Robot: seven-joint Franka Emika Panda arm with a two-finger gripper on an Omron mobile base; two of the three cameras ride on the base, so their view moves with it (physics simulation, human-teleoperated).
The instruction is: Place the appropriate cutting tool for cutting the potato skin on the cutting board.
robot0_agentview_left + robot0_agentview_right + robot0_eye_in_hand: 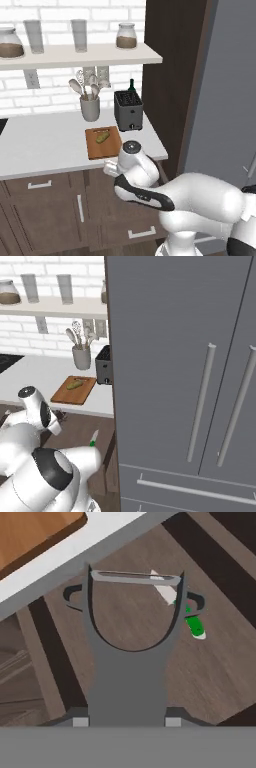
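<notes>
The gripper [127, 722] is clamped on the handle of the cutting tool [132, 637], forked head forward, over the open wooden drawer [220, 662] (a green-handled knife [182, 607] lies there). Beyond, the cutting board [103, 142] on the tabletop [45, 145] carries the potato [103, 136].

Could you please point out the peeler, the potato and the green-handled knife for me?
peeler [131, 677]: hand view, on its broad grey handle.
potato [103, 136]: left base view, middle of the lump on the board.
green-handled knife [194, 625]: hand view, on its green handle, in the drawer.
</notes>
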